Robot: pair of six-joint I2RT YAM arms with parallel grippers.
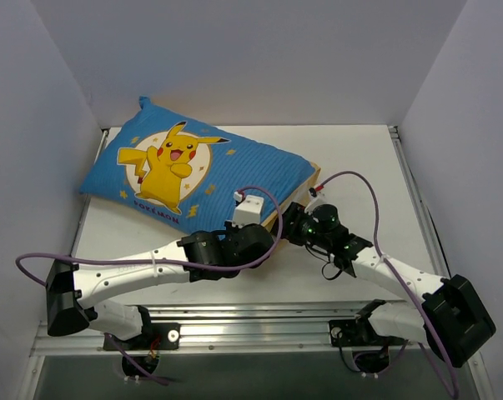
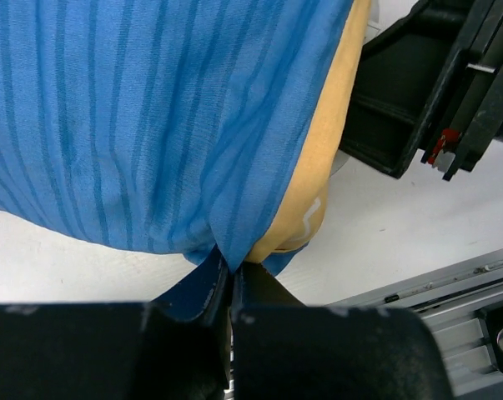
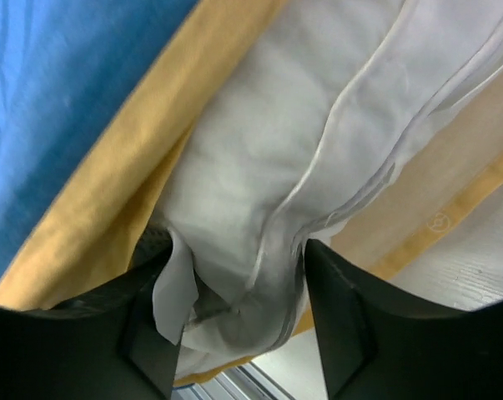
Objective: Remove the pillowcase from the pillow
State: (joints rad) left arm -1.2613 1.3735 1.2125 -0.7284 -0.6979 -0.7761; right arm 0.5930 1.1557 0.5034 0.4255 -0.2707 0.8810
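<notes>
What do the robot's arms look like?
The left arm and right arm are white tubes with chunky black joints. A purple cable loops along each. Green lights glow on the right one. The left pincer and right pincer have flat black fingers.

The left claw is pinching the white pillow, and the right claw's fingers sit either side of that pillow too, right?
Not quite. The left gripper is shut on a corner of the blue pillowcase, not the pillow; the left wrist view shows it. The right gripper does have a finger on either side of the white pillow.
</notes>
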